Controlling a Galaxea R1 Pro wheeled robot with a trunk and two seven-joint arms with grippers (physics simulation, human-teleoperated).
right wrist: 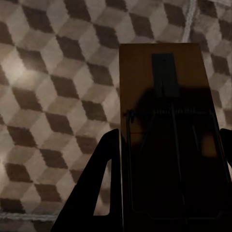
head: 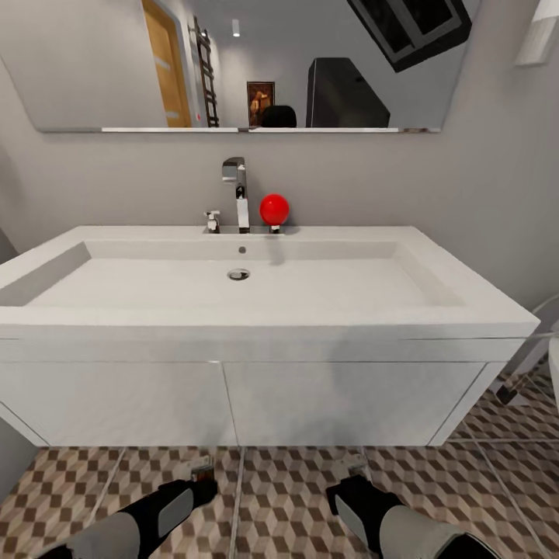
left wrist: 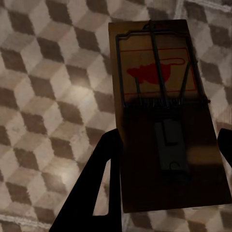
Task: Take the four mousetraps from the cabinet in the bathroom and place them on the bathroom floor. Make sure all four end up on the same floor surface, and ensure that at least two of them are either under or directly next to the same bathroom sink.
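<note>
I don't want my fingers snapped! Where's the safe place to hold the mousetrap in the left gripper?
By the long side edges of the wooden mousetrap, at the plain end away from the red mouse picture. The board is flat and narrow, so the left gripper pinches across its width, clear of the wire bar.

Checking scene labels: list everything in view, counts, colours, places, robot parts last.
sink: 1, white, wide basin on the wall ahead
tap: 1, chrome, behind the basin, centre
ball: 1, red, right of the tap
vanity: 1, white, two doors, under the sink
mirror: 1, on the wall above the sink
floor: brown-and-beige cube tiles
mousetraps: 2, dark brown wood; one in the left gripper, one in the right gripper
left gripper: black, low over the floor before the vanity
right gripper: black, likewise
</note>
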